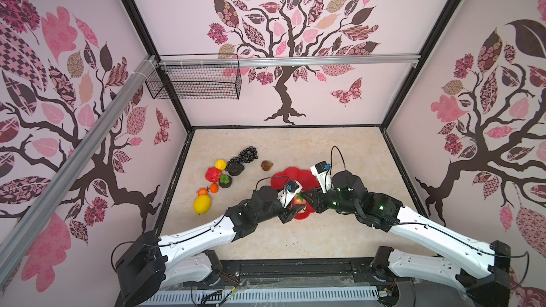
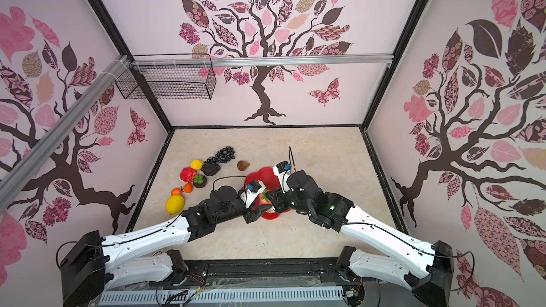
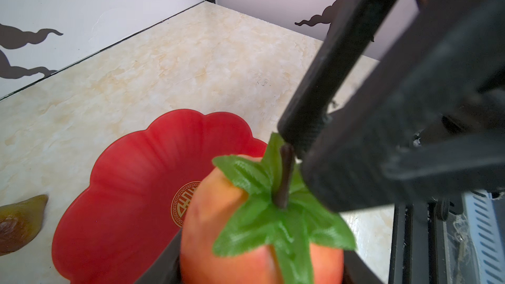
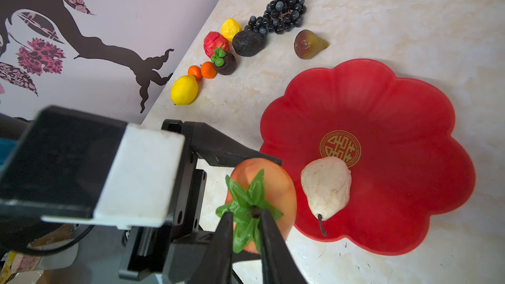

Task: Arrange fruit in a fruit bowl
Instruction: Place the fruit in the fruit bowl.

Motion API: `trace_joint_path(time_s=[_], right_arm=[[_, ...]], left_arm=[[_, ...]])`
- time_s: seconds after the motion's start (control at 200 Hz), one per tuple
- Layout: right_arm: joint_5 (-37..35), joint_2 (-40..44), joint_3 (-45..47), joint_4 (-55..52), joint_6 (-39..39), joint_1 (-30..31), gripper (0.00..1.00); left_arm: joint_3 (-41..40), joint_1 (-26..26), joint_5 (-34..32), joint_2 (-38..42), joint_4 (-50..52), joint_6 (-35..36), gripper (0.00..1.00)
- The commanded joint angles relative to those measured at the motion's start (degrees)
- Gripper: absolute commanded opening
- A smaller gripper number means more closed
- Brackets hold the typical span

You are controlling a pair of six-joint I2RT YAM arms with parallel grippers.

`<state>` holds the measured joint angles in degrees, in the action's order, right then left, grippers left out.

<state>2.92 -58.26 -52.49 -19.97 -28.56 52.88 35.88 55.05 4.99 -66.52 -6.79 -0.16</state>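
Progress-wise this was barely started: only the pear (image 4: pixel 326 187) lay in the bowl (image 4: pixel 396 105), just off its gold emblem (image 4: pixel 340 147). In both top views the bowl sat around mid-frame, a bit low. Everything else waited on the table (image 1: pixel 295 143) in a cluster to its left: grapes (image 1: pixel 246 155), fig (image 1: pixel 266 165), avocado (image 1: pixel 235 169), strawberry (image 1: pixel 213 174), a dark fruit (image 1: pixel 225 181) with a green top, two lemons (image 1: pixel 202 204) and the oranges (image 1: pixel 214 188). The persimmon (image 4: pixel 278 192) was next up, I reckon. The left pincer (image 3: pixel 262 243) had it clamped by the sides and, by the look of it, lifted off the table right at the bowl's rim. The right pincer (image 4: pixel 246 214) was narrow, tips either side of the stem (image 4: pixel 255 210), but I couldn't tell if it had actually bitten down. Looked like a handover to me, so one fruit in, one mid-air, nine not yet moved.
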Motion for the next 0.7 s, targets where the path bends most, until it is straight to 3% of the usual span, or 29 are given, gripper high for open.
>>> trace_joint_path(time_s=[0.0,0.345,0.695], right_arm=[[-1.2,-0.7,-0.4,1.1,-0.5,0.3,0.22],[-2.0,-1.9,-0.2,0.3,-0.8,0.3,0.26],[-1.3,-2.7,-0.3,0.3,-0.5,0.3,0.19]], left_arm=[[-1.3,0.4,1.2,-0.7,-0.5,0.6,0.49],[-1.4,0.8,0.8,-0.2,-0.5,0.7,0.49],[-1.2,1.0,0.9,-0.6,-0.4,1.1,0.49]])
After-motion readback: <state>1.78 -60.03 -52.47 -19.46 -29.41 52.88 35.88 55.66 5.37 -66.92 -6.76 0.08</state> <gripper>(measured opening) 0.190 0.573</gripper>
